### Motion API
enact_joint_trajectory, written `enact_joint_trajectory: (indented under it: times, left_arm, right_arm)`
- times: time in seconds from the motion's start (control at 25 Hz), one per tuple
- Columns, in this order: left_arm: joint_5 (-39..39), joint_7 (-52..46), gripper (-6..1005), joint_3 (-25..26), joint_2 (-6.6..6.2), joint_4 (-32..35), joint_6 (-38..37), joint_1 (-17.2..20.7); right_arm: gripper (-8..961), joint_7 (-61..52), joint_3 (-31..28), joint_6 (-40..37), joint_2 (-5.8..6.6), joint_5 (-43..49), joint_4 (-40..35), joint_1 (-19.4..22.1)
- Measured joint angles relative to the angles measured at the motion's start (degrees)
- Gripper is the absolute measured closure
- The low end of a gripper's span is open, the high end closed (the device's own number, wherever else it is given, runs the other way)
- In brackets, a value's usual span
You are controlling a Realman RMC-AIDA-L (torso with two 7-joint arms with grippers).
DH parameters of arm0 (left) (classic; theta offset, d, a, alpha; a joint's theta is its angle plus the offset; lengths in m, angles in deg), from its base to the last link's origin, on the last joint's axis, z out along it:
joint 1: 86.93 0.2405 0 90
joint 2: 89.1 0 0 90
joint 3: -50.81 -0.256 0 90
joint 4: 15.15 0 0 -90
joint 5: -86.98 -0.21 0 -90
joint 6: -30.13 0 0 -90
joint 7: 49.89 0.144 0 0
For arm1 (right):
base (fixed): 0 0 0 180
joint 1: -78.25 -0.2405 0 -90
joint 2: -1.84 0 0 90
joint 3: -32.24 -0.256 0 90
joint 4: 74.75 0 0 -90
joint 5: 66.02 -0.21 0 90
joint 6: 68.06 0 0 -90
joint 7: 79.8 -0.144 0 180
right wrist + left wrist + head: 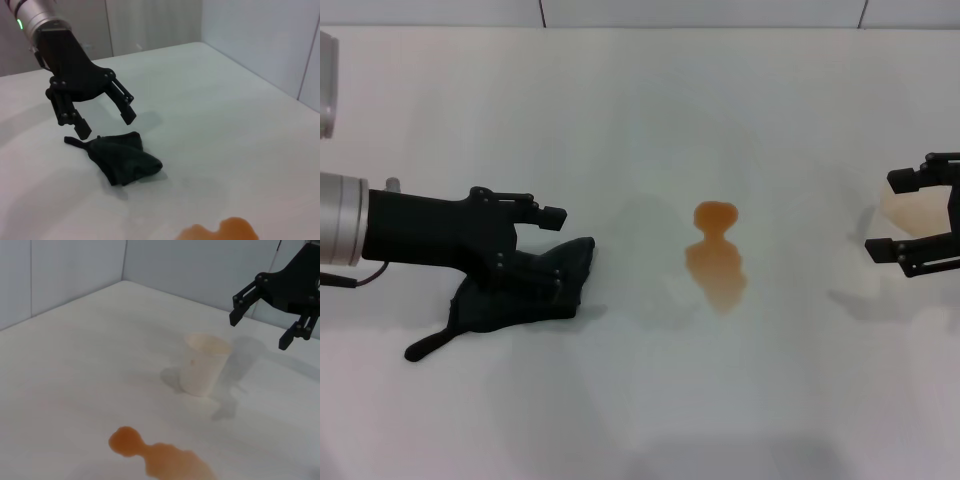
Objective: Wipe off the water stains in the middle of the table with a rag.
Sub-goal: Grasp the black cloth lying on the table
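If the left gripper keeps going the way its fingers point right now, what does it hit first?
Probably the table near the orange puddle. The left gripper hangs open just above the soft black rag, fingers angled down toward the white table, but they would pass over the cloth. The orange puddle lies farther along, though depth is hard to judge.

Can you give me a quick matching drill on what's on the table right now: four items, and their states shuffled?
Items:
1. rag
2. water stains
3. paper cup
4. left pincer

States:
A. upright, below the open right pincer
B. orange puddle mid-table
C. open, poised above the rag
D. crumpled dark cloth on the tabletop

Pairs: 1-D, 2-B, 3-A, 4-C
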Motion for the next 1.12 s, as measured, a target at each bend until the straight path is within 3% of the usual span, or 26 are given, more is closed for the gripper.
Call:
enact_joint_trajectory:
  times: [0.28,0.44,0.56,0.72,0.84,1.12]
  left_arm:
    - [-0.16,-0.02,145,0.00,-0.29,0.04,-0.11,-0.24]
    - [-1.01,-1.68,145,-0.03,-1.38,0.73,-0.16,-0.57]
    - [-3.24,-4.78,145,-0.18,-2.23,2.22,-0.46,-1.61]
    - [-8.31,-7.76,145,-0.24,-2.35,4.21,-0.55,-3.30]
    - [-11.94,-8.25,146,-0.17,-1.89,3.91,0.13,-4.18]
    - [-18.86,-7.25,147,-0.37,0.99,1.92,3.82,-4.46]
  right_arm:
    - [107,-0.03,0.83,0.09,-0.02,-0.34,-0.04,-0.23]
    - [106,-0.05,2.35,0.89,-0.07,-0.57,-0.07,-0.08]
    - [106,-0.10,3.48,1.75,-0.08,-0.59,-0.08,-0.01]
    - [106,-0.21,4.49,2.76,-0.16,-0.82,0.18,-0.10]
    - [106,-0.25,5.86,4.16,-0.17,-1.21,0.53,-0.08]
    - [107,-0.28,7.91,5.35,-0.18,-1.95,1.56,0.16]
